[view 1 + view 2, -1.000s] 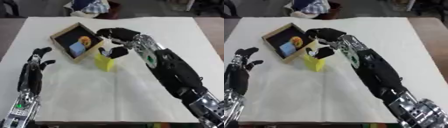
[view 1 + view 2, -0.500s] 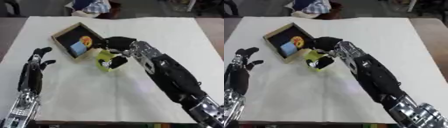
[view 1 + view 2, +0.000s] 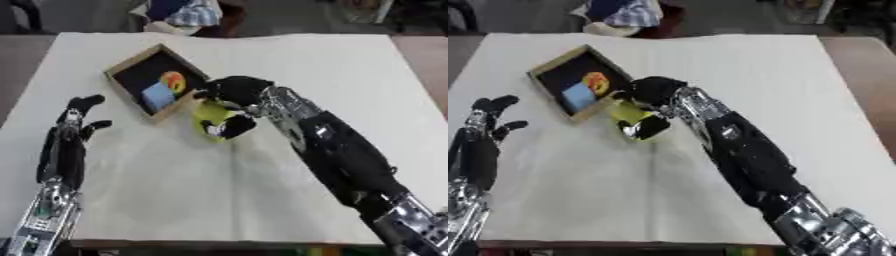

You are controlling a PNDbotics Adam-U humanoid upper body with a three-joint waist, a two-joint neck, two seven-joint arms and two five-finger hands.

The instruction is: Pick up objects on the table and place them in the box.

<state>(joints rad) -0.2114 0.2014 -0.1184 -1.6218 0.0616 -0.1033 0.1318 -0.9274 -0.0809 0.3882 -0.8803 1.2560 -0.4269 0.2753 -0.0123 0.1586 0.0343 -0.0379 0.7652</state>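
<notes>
A yellow-green block (image 3: pixel 211 115) sits on the white table just right of the box's near corner. My right hand (image 3: pixel 233 94) comes down over it, fingers and thumb curled round it. The shallow wooden box (image 3: pixel 125 69) with a dark floor lies tilted at the back left. Inside it are a blue square piece (image 3: pixel 157 95) and an orange round piece (image 3: pixel 173 80). My left hand (image 3: pixel 80 114) rests at the left side, fingers up and relaxed, holding nothing.
The white table (image 3: pixel 289 60) stretches wide to the right and toward the near edge. A heap of cloth shows beyond the far edge. The right forearm (image 3: pixel 337 155) crosses the middle right of the table.
My right hand has dropped from above the block onto it and closed its fingers round it. The block has tipped slightly toward the box. The left hand has not moved.
</notes>
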